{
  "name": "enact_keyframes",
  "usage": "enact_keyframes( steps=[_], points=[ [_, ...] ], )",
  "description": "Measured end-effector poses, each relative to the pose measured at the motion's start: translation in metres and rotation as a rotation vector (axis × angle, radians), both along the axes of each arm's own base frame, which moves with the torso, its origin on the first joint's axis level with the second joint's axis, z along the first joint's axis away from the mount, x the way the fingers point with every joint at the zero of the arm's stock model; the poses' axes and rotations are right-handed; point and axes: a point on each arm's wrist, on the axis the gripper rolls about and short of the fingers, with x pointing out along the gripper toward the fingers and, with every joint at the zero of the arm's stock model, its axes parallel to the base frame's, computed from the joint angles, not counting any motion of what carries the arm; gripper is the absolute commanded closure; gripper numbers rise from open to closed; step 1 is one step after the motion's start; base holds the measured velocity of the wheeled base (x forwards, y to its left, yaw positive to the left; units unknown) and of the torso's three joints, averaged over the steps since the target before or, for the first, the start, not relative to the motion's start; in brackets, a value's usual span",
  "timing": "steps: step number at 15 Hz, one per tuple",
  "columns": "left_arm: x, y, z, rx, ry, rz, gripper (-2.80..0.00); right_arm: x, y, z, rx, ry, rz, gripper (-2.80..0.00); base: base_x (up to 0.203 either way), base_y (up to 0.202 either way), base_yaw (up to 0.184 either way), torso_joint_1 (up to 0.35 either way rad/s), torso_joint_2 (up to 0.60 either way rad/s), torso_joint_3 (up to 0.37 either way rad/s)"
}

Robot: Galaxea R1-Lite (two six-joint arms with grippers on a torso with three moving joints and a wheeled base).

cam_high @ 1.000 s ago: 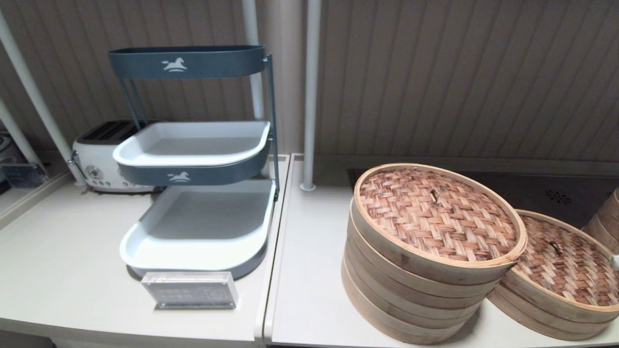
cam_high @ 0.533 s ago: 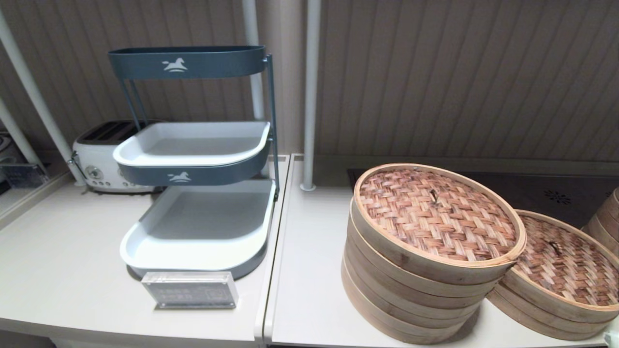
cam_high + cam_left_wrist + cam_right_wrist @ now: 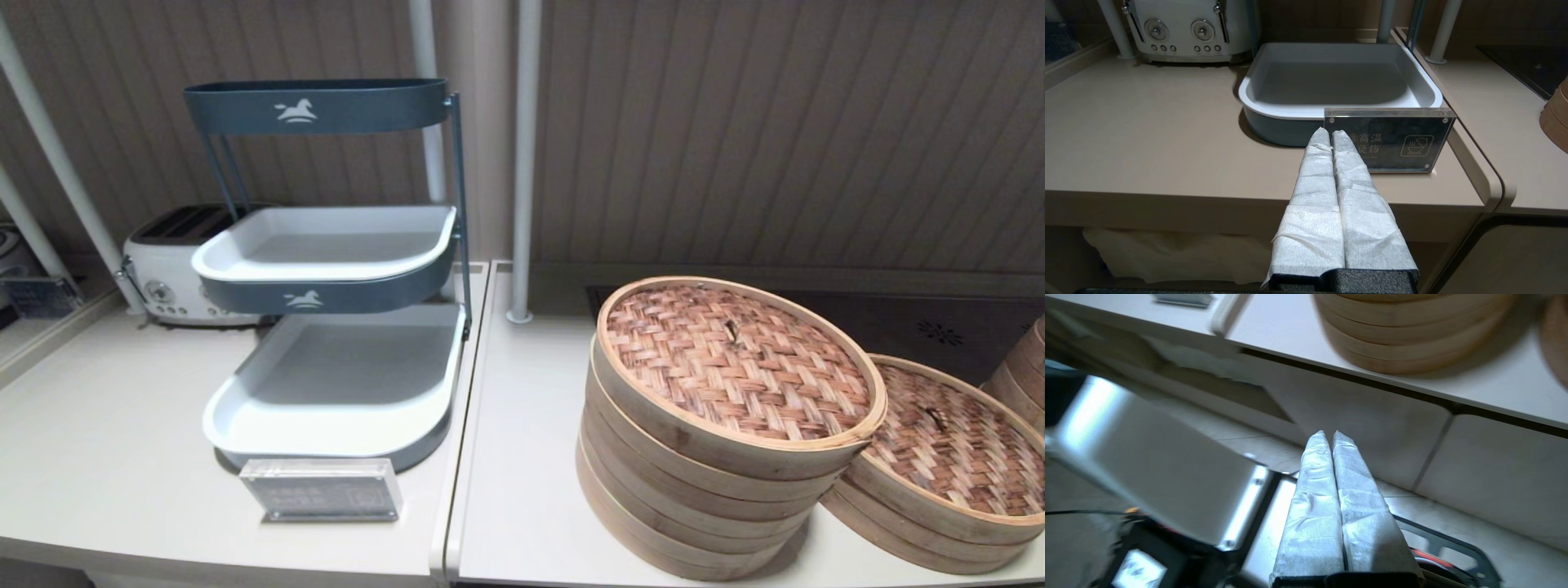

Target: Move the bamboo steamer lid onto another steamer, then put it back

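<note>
Two tools, both clenched with nothing between the fingers, are held higher than the tabletop [image 3: 522, 490]: the left tool [image 3: 1330, 134] faces a small acrylic sign [image 3: 1388, 141] and the three-tier rack [image 3: 326, 269], a toaster [image 3: 175, 261] behind. Open tabletop lies between the rack and the tall stack of bamboo tiers [image 3: 694, 506], near the front edge. The bamboo steamer lid [image 3: 739, 363] sits on that stack. Touching its right side is a low steamer [image 3: 939, 506] with a second lid [image 3: 955, 445]. The right tool [image 3: 1330, 435] is held above the tabletop's height, in front of the counter.
</note>
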Motion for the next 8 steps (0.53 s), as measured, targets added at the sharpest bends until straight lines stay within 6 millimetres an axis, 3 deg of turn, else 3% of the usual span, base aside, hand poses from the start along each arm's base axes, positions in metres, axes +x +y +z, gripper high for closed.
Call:
enact_keyframes(
  steps=[4,8],
  points=[
    [0.000,0.000,0.000,0.000,0.000,0.000,0.00,0.012,-0.009,-0.045,-0.125,-0.133,-0.250,0.00,0.000,0.000,0.000,0.000,0.00,0.000],
    [0.000,0.000,0.000,0.000,0.000,0.000,0.00,0.028,-0.009,-0.076,-0.237,-0.246,-0.489,0.00,0.000,0.000,0.000,0.000,0.00,0.000]
  ],
)
